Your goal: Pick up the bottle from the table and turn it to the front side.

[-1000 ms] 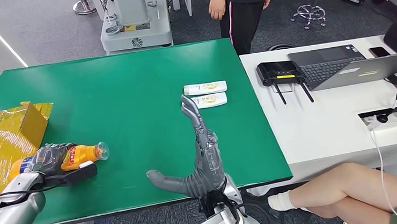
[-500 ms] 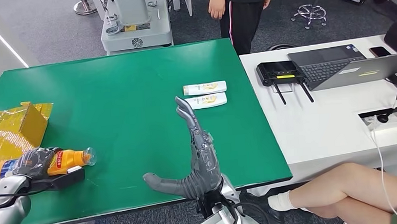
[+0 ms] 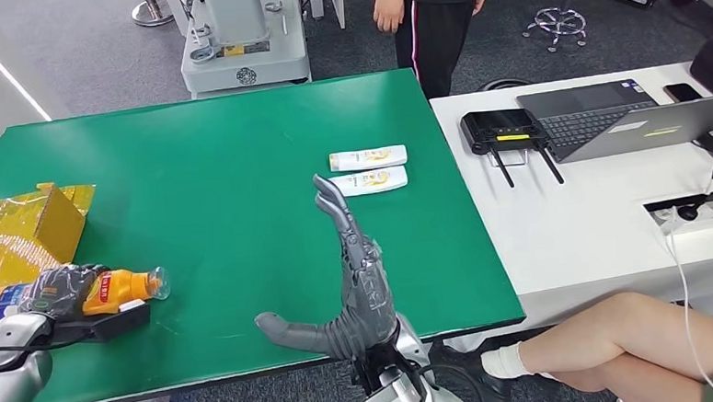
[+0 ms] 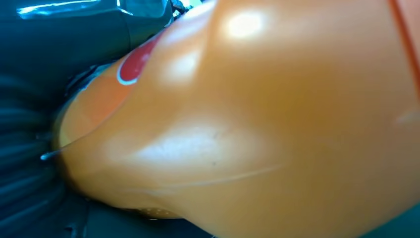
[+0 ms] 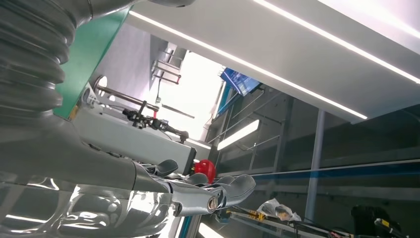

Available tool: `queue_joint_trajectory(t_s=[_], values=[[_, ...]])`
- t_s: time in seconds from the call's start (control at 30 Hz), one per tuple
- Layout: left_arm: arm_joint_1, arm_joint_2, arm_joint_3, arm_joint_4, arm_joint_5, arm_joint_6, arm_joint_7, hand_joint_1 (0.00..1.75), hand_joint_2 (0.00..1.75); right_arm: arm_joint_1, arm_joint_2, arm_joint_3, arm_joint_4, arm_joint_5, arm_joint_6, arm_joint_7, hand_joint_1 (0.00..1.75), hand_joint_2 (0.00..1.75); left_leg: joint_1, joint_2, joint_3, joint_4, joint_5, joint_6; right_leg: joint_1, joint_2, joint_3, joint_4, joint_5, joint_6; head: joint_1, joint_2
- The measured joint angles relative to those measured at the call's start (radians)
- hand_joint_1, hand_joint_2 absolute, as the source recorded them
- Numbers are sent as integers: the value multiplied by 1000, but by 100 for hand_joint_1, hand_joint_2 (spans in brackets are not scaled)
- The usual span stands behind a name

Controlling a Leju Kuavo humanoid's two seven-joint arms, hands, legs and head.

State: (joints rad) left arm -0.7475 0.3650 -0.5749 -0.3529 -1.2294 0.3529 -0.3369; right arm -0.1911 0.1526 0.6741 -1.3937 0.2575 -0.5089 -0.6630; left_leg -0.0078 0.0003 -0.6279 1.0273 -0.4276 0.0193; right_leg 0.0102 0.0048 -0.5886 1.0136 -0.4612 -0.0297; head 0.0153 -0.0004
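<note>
Left hand [image 3: 58, 288] grips the orange plastic bottle [image 3: 109, 288] lying sideways at the green table's [image 3: 222, 171] near-left corner, drawn further left than a second ago. Right hand [image 3: 343, 275] stays open, fingers spread, barely shifted. Beyond, two white tubes [image 3: 370, 169] lie unmoved.

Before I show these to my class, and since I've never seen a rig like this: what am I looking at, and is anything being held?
It is a humanoid robot with two silver arms. The wide picture looks down from its head; the other two come from cameras at its wrists. Its left hand grips an orange bottle, lying sideways near the green table edge; the left wrist camera sees that bottle close up. Its right hand is open, fingers stretched upward. Two white tubes lie on the table; a yellow wrapped box sits at its left.
</note>
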Motion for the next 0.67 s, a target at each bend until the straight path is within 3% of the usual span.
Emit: queue_joint_trajectory(t_s=[0.17, 0.2, 0.3, 0.33, 0.67], values=[[-8, -4, 4, 6, -2, -31, 30, 175, 175, 2, 0, 1, -2, 0, -3, 0, 0, 175, 0, 0, 0, 0, 0, 0, 0, 0, 0, 0, 0, 0, 0, 0], [-8, -4, 6, 7, -1, -34, 34, 166, 175, 2, 0, 1, -2, 0, -3, 0, 0, 175, 0, 0, 0, 0, 0, 0, 0, 0, 0, 0, 0, 0, 0, 0], [-8, -4, 10, 13, 5, -46, 44, 35, 175, 1, 0, 1, -2, 0, -3, 0, 0, 175, 0, 0, 0, 0, 0, 0, 0, 0, 0, 0, 0, 0, 0, 0], [-8, -4, 12, 14, 7, -53, 48, 0, 175, 1, 0, 1, -3, 0, -3, 0, 0, 175, 0, 0, 0, 0, 0, 0, 0, 0, 0, 0, 0, 0, 0, 0], [-21, -6, 56, 21, 28, -194, 87, 0, 175, 1, -3, 1, -4, 0, -1, 3, 0, 175, 0, 1, 4, -1, -1, -1, 0, 1, 3, 0, -1, -1, 0, 0]])
